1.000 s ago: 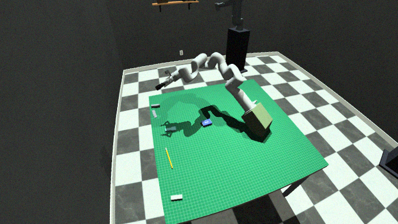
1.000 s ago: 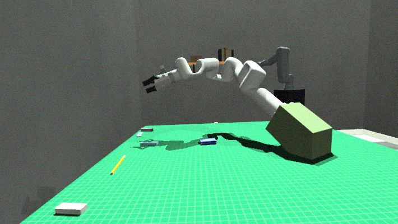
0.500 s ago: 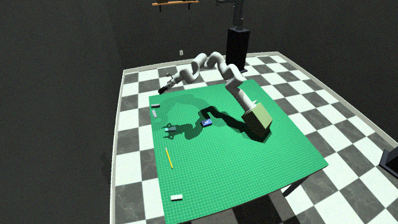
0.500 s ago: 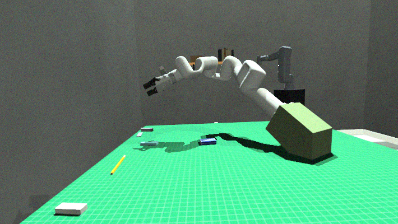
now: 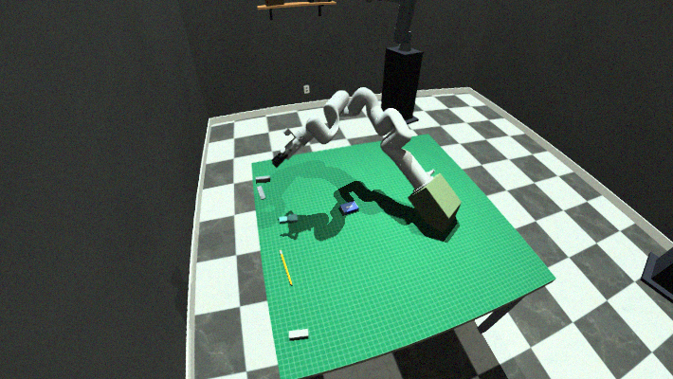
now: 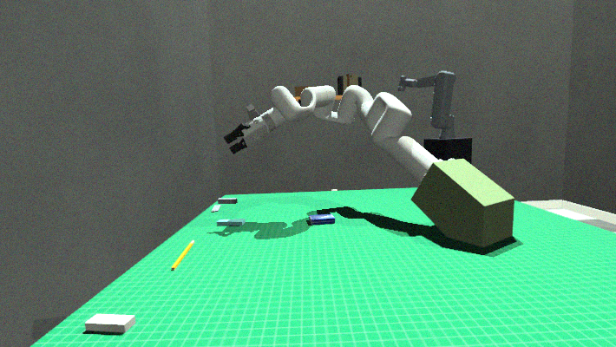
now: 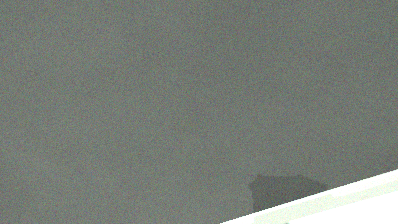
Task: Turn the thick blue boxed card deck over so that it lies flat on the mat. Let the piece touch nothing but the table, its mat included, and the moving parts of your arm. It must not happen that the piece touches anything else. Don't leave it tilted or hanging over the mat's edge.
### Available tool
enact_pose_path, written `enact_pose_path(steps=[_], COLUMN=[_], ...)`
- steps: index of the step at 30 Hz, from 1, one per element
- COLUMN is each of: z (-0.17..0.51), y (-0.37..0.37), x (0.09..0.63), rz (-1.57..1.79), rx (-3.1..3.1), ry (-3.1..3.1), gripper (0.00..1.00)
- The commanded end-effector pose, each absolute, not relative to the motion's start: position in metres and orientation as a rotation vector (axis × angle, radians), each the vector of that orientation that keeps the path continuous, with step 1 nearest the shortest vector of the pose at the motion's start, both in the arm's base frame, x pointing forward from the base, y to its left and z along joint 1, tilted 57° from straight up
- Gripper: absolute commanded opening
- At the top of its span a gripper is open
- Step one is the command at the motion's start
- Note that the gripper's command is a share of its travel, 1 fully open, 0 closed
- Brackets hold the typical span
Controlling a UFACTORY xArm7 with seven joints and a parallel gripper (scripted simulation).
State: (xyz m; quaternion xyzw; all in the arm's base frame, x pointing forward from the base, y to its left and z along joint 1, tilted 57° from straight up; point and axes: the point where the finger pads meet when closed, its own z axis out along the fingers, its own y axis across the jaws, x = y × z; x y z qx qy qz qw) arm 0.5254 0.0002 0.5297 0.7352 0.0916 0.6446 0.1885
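Observation:
The thick blue boxed card deck lies on the green mat near its middle, inside the arm's shadow; it also shows in the exterior view. My gripper is open and empty, high above the mat's far left corner, well away from the deck; it also shows in the exterior view. The wrist view shows only grey wall and a pale strip at the lower right, no deck and no fingers.
On the mat lie a light blue-grey block, two small grey blocks, a yellow pencil and a white block. The arm's olive base box stands at the right. A black pedestal stands behind the table.

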Motion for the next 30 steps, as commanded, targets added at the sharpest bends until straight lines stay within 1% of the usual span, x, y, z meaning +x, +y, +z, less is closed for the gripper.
enact_pose_path(steps=[1, 9, 10, 24, 25, 30], z=[0.527, 0.527, 0.48, 0.48, 0.434, 0.434], y=[0.003, 0.003, 0.004, 0.004, 0.001, 0.001], x=[0.525, 0.525, 0.52, 0.52, 0.512, 0.512], rz=[1.802, 1.802, 1.676, 1.676, 1.544, 1.544], rx=[2.075, 2.075, 2.133, 2.133, 2.18, 2.18], ry=[0.251, 0.251, 0.22, 0.22, 0.187, 0.187], gripper=[1.0, 1.0, 1.0, 1.0, 1.0, 1.0])
